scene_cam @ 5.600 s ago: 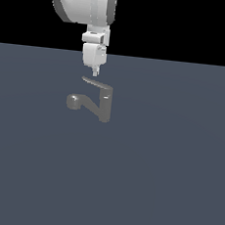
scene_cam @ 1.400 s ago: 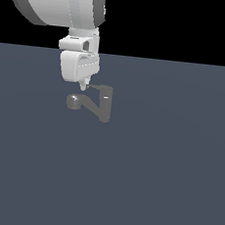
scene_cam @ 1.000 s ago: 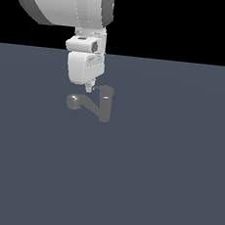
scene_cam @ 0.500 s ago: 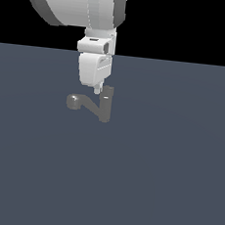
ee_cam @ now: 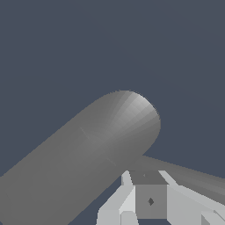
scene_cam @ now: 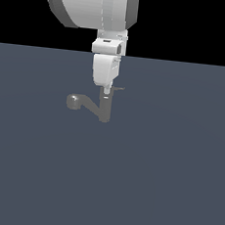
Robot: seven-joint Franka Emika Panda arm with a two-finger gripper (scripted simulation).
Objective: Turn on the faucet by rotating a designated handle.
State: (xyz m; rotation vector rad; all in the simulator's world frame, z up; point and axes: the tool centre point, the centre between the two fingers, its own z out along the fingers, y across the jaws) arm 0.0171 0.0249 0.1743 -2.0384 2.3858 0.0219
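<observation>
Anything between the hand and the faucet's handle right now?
Nothing shows between them. In the exterior view the hand sits right at the top of the faucet, with the handle poking out beside its tip. Contact can't be confirmed.

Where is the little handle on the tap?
In the exterior view, the handle pokes out toward that view's right from the top of the faucet, just under the gripper.
</observation>
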